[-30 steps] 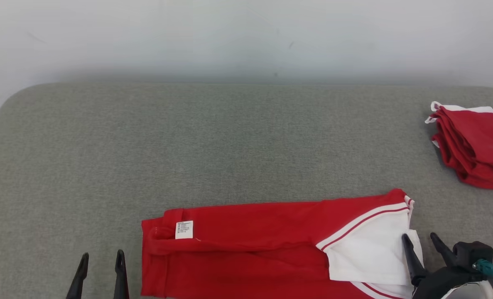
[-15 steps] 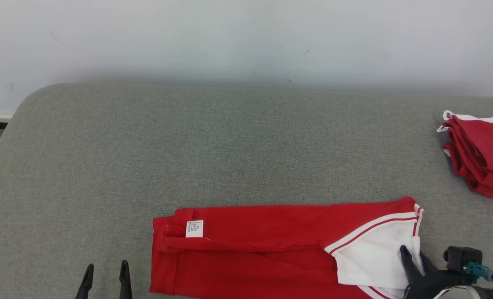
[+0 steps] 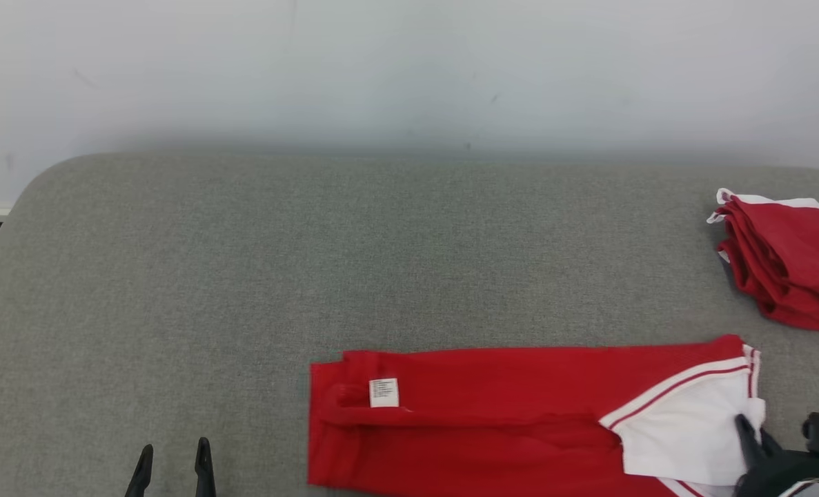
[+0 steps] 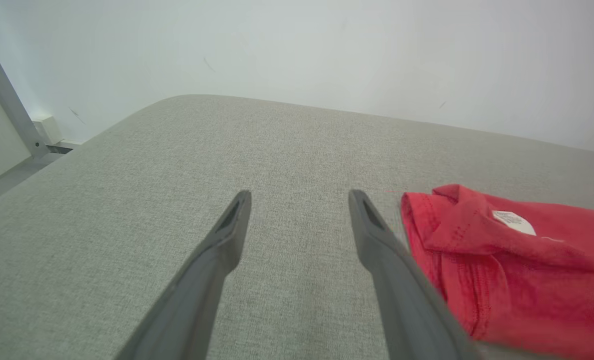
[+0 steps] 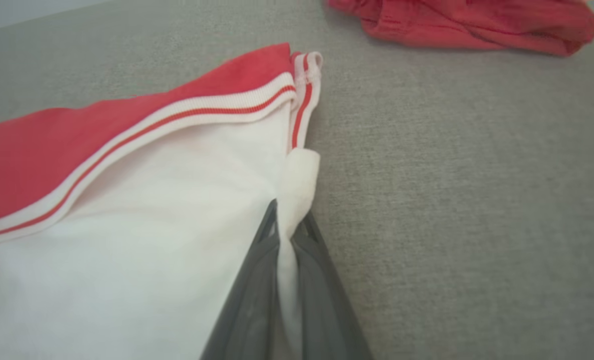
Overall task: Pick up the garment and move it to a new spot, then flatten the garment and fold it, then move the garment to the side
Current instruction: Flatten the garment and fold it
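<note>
The right gripper (image 5: 287, 227) pinches the white edge of the red garment (image 3: 506, 414) on the grey surface (image 3: 312, 262); the left gripper (image 4: 300, 197) stands spread wide near its other end, holding nothing.

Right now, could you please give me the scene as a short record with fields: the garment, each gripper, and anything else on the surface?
surface: grey fabric surface, pale wall behind
garment: red with a white panel, lying as a long band near the front edge
label: white, facing up, near the garment's left end
left gripper: open, over bare surface, left of the garment and apart from it
right gripper: shut on the garment's white edge at its right end
red pile: far right, apart from the garment
</note>
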Robot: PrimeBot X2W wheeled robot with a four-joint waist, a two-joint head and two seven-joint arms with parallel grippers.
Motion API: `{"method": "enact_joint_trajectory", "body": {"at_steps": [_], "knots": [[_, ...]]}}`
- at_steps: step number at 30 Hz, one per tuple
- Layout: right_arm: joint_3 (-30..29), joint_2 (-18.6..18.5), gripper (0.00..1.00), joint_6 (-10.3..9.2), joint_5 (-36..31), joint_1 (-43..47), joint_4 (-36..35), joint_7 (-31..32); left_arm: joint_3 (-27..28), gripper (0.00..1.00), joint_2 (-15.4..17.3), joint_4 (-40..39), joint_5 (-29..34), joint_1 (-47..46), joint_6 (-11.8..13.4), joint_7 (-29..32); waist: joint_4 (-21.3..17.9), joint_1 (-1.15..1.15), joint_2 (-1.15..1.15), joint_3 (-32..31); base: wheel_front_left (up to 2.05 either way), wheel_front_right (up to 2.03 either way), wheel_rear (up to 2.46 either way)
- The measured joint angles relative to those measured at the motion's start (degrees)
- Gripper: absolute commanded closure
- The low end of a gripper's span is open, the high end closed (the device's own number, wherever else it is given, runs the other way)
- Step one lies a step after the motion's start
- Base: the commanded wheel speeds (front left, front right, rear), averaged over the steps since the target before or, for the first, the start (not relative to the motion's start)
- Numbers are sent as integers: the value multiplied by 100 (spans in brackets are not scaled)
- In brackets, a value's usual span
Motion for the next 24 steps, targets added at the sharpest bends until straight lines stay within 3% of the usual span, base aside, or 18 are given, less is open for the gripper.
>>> {"method": "enact_joint_trajectory", "body": {"at_steps": [4,8,17,24], "knots": [[-81,-224,100,-4,21,58,26,-15,19,0,1,-15,-10,24,-5,0,-81,0,0,-46,0,0,0],[-35,-216,100,-7,171,66,-344,5,31,0,0,-42,-34,82,18,0,-201,0,0,-55,0,0,0],[439,-88,100,-8,510,224,-2418,519,167,0,0,-8,-38,88,36,0,-452,0,0,-69,0,0,0],[985,430,100,-8,495,383,-3869,1132,52,0,0,12,-37,82,34,0,-343,0,0,-120,0,0,0]]}}
